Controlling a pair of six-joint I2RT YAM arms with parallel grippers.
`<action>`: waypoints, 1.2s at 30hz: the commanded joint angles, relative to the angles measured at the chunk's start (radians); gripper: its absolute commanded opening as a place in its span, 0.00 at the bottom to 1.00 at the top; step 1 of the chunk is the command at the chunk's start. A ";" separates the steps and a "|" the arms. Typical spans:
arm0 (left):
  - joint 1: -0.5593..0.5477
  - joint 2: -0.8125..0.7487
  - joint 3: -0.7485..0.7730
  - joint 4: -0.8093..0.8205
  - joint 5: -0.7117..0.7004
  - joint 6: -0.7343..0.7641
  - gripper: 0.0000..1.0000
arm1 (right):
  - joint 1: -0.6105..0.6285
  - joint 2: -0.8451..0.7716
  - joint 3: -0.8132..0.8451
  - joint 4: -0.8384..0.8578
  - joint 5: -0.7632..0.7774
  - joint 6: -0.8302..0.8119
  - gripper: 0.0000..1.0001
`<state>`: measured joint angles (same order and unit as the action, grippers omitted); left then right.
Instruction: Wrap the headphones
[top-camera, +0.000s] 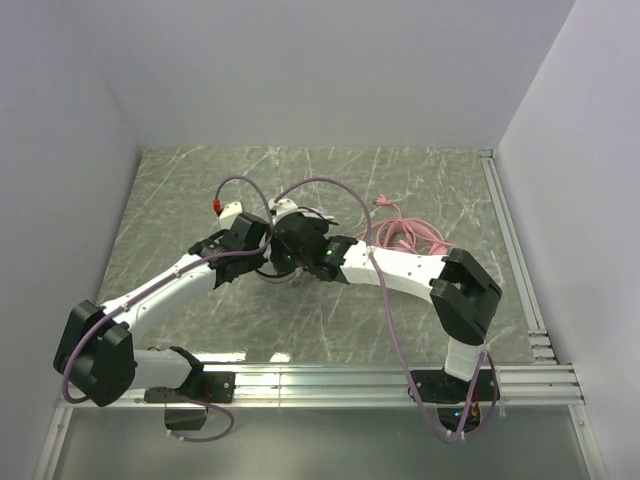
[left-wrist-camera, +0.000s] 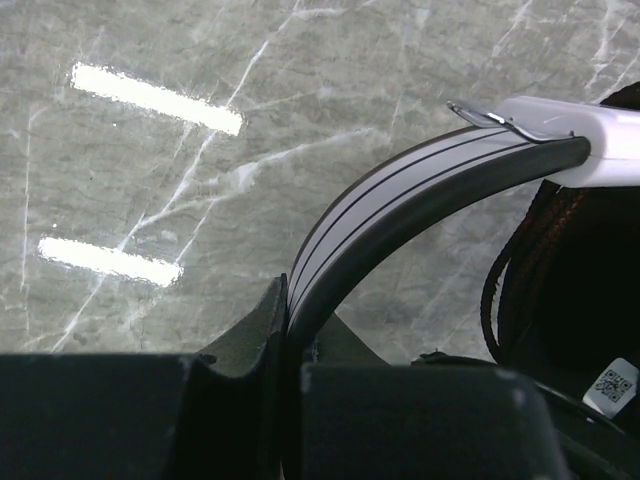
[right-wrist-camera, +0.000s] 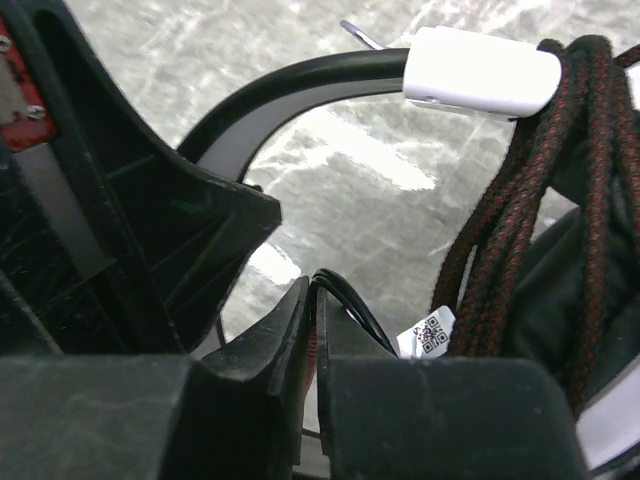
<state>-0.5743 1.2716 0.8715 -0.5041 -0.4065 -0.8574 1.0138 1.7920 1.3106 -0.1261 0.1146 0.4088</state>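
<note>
The black-and-white headset (right-wrist-camera: 480, 70) lay at the centre of the surface (top-camera: 200, 190), between both arms. The left gripper (left-wrist-camera: 295, 315) was clamped on the headband (left-wrist-camera: 420, 180), a stiff, smooth, springy arc judged the soundest hold point. The right gripper (right-wrist-camera: 313, 300) pinched a thin black cable (right-wrist-camera: 350, 310), probably light, limp and prone to slipping. Dark braided coils (right-wrist-camera: 520, 200) hung at the headband's end. The pink cable (top-camera: 405, 235) lay farther right.

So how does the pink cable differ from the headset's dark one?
The thin pink cable lies loose and sprawled on the marble table; the dark braided cable hangs in gathered loops on the black-and-white headset. The pink cable is one colour; the dark cable is flecked red. Both are thin.
</note>
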 joint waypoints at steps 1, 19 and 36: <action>0.031 -0.048 0.031 0.295 -0.049 -0.042 0.00 | 0.034 0.041 -0.007 -0.228 -0.086 -0.074 0.11; 0.033 0.093 0.029 0.329 -0.035 -0.028 0.00 | 0.034 -0.014 -0.063 -0.176 -0.056 -0.011 0.29; 0.040 0.204 0.100 0.309 -0.002 -0.011 0.00 | 0.034 -0.128 -0.094 -0.207 0.002 -0.002 0.49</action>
<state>-0.5591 1.4776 0.8886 -0.3561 -0.3637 -0.8391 1.0027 1.7378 1.2495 -0.2371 0.1570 0.4644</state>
